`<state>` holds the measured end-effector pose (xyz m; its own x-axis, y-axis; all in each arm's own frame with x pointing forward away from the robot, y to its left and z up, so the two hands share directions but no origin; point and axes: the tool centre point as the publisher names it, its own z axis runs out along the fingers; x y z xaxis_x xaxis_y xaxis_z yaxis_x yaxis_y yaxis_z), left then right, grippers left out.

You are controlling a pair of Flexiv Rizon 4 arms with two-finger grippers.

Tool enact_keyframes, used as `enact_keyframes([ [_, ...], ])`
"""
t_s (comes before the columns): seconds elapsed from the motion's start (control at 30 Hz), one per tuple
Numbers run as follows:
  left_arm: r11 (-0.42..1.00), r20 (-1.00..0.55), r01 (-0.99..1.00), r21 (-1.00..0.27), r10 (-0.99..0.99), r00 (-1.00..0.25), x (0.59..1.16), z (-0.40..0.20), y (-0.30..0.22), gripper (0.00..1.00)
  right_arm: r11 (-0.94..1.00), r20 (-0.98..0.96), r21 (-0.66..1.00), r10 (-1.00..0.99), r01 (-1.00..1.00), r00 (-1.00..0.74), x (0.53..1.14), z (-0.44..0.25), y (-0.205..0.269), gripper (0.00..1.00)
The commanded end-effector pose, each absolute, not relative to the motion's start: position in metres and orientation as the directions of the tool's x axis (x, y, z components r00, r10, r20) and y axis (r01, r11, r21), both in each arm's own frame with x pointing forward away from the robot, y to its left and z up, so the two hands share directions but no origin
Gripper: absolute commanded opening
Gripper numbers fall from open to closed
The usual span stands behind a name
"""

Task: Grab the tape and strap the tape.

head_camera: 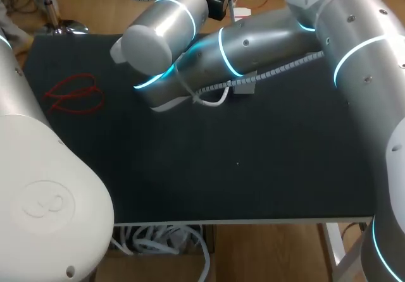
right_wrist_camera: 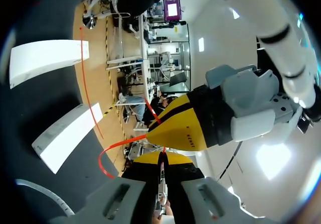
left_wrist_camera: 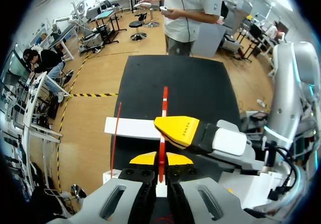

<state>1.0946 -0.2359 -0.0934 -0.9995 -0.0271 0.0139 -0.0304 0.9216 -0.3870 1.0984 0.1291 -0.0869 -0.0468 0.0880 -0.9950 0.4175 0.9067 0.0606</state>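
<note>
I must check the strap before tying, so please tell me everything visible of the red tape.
The red tape is a thin, narrow, flexible strip, plastic by its look. The left gripper is shut on it, and it runs straight ahead over the black table. The right gripper pinches it too; beyond, it curls loose.

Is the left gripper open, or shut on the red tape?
Shut on it: the left gripper presses the red tape between both yellow tips.
</note>
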Motion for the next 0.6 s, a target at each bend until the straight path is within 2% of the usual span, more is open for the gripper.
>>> enact_keyframes([
  [0.03,0.924,0.014,-0.032,-0.382,-0.028,-0.999,1.0942,-0.0919,-0.2367,0.00,0.907,-0.993,0.064,0.099,0.417,-0.063,1.0991,-0.0804,0.1313,0.00],
  [0.6,0.924,0.014,-0.032,-0.382,-0.028,-0.999,1.0942,-0.0919,-0.2367,0.00,0.918,-0.991,0.070,0.107,0.389,-0.076,1.0976,-0.0802,0.1362,0.00],
])
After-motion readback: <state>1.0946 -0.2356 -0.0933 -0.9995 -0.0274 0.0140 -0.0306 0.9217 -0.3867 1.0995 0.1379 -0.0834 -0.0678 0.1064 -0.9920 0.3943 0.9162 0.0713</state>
